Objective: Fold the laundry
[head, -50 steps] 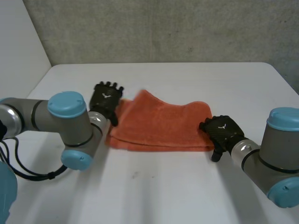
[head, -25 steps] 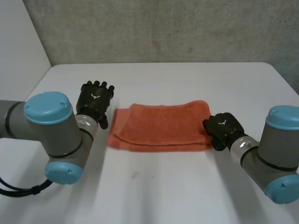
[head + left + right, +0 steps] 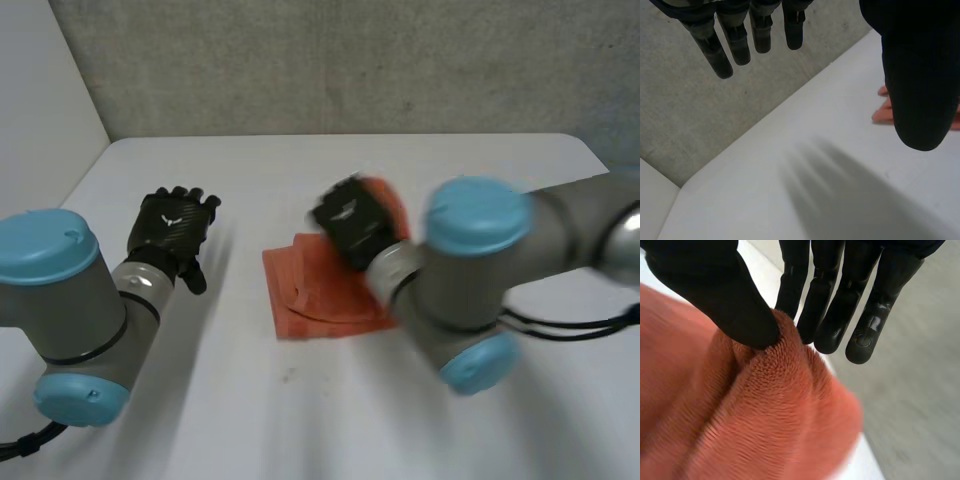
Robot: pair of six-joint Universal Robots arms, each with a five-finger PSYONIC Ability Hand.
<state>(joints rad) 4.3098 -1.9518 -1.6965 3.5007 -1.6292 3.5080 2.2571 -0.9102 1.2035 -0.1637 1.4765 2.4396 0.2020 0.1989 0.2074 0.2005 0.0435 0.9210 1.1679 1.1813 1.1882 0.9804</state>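
The orange towel [image 3: 318, 300] was lying around the middle of the table [image 3: 300, 420], partly doubled over on itself. The right hand [image 3: 350, 222] was at its far end, thumb and fingers pinching a bunched-up fold of it. The left hand [image 3: 172, 228] hung well off to the side, fingers straight, holding nothing.

— What do the arms look like?
— The left arm [image 3: 85, 310] and right arm [image 3: 455, 295] are thick grey tubes, each joint closed by a round light-blue cap [image 3: 50, 235]: at nine and eight o'clock in the head view, and at three and four.
— And the hands?
— The left hand [image 3: 172, 228] and right hand [image 3: 350, 220] are black, with a small pale mark on the back. The fingers [image 3: 737, 40] are slim and segmented; the thumb [image 3: 725, 295] ends blunt and rounded.
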